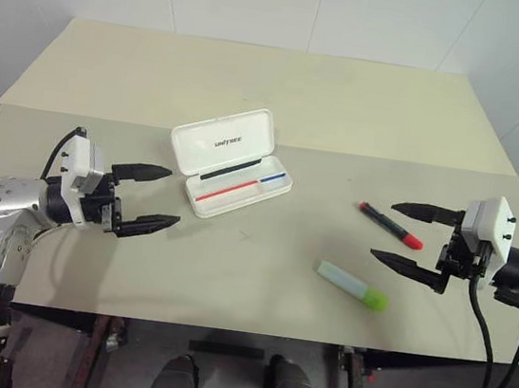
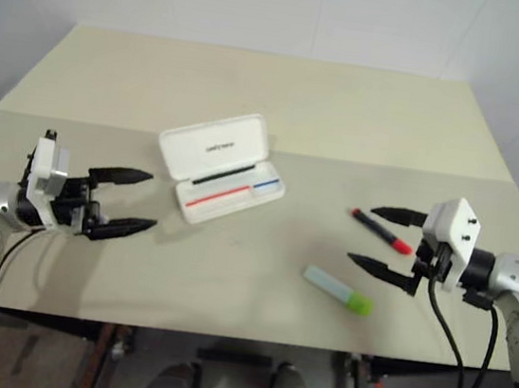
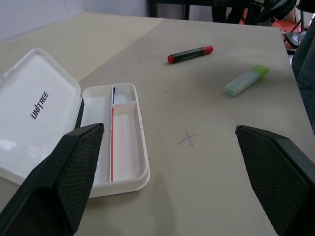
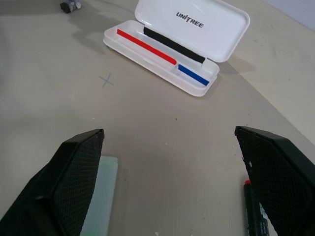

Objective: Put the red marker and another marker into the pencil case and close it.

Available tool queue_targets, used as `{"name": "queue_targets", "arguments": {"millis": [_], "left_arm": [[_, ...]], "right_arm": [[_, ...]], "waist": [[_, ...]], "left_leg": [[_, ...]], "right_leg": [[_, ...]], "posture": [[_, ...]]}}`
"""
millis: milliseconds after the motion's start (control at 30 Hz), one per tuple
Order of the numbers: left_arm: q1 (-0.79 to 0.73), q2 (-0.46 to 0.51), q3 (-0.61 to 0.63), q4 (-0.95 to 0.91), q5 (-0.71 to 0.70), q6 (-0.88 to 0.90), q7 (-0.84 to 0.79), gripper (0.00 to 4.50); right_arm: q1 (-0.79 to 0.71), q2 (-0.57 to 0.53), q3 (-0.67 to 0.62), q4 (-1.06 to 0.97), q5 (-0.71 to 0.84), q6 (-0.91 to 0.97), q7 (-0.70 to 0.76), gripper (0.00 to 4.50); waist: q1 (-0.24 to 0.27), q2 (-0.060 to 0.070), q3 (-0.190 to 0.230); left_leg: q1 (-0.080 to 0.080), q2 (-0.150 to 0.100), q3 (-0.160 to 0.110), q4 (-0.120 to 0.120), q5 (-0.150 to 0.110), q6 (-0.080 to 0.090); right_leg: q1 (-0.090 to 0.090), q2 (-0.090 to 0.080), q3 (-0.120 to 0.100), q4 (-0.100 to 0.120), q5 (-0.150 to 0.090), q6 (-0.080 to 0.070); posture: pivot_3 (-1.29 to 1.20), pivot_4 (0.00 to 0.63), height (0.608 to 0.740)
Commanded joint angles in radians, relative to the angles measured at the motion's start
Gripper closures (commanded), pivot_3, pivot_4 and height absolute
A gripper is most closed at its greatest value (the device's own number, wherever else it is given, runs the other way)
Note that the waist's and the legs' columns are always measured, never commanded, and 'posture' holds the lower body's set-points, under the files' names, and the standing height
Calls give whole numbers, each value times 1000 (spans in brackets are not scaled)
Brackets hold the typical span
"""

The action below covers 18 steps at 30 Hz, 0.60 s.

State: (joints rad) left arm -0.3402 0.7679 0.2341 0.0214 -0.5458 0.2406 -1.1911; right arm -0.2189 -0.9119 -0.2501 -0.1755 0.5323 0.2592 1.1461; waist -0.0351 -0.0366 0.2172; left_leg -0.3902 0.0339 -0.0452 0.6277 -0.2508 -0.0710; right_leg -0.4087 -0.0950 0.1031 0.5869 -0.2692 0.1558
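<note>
Pencil case (image 1: 233, 161) open mid-counter (image 1: 284, 82). Red marker (image 1: 390, 225) and green marker (image 1: 353, 286) lie right, apart. Left pincer (image 1: 151, 196), right pincer (image 1: 397, 234) both spread, empty.

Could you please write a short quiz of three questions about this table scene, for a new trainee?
1. True or false: the pencil case lies open with nothing inside.
2. Which lies nearer to the right gripper? A) the pencil case B) the red marker
3. Fill in: the cap of the green marker is ____ in colour.

Key:
1. True; its lid is up and the tray holds no marker.
2. B; the red marker lies by its fingertips, and the left gripper is nearer the case.
3. Lime green.
</note>
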Motion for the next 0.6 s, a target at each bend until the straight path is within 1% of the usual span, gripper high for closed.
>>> {"name": "queue_targets", "arguments": {"millis": [33, 200, 333, 467, 500, 533, 600], "left_arm": [[-1, -2, 15, 14, 13, -26, 18, 10], [8, -11, 9, 27, 31, -53, 28, 10], [2, -20, -8, 19, 37, -49, 35, 10], [9, -16, -13, 25, 19, -30, 8, 10], [5, -19, -20, 36, 28, -39, 5, 394], [-1, -22, -27, 49, 38, -47, 5, 619], [-15, -28, -43, 54, 50, -44, 10, 1264]], "right_arm": [[-28, -10, -36, -1, -1, -27, -3, 0], [-28, 8, -18, -6, -5, -36, -11, 0], [-72, 33, 14, 19, -18, -55, -14, 0], [-104, 67, 46, 7, -32, -59, -31, 0], [-107, 77, 52, 1, -34, -63, -39, 0], [-108, 87, 56, -6, -36, -66, -46, 0], [-102, 100, 54, -16, -36, -69, -53, 0]], "waist": [[-1, 0, 0], [1, 0, 0], [0, 0, 0], [-2, 0, 0], [-1, 0, 0], [0, 0, 0], [1, 0, 0]], "left_leg": [[0, 0, 0, 0, 0, 0], [0, 0, 0, 0, 0, 0], [0, 0, 0, 0, 0, 0], [0, 0, 0, 1, 0, 0], [0, 0, 0, 1, 0, 0], [0, 0, 0, 0, 0, 0], [0, 0, 0, 0, 0, 0]], "right_leg": [[0, 0, 0, 0, 0, 0], [0, 0, 0, 0, 0, 0], [0, 0, 0, 1, 1, 1], [0, 0, 0, 2, 1, 1], [0, 0, 0, 2, 1, 1], [0, 0, 0, 2, 1, 2], [0, 0, 0, 2, 1, 3]], "posture": [[0, 150, 740], [0, 150, 740], [0, 150, 740], [0, 150, 740], [0, 150, 740], [0, 150, 740], [0, 150, 740]]}}
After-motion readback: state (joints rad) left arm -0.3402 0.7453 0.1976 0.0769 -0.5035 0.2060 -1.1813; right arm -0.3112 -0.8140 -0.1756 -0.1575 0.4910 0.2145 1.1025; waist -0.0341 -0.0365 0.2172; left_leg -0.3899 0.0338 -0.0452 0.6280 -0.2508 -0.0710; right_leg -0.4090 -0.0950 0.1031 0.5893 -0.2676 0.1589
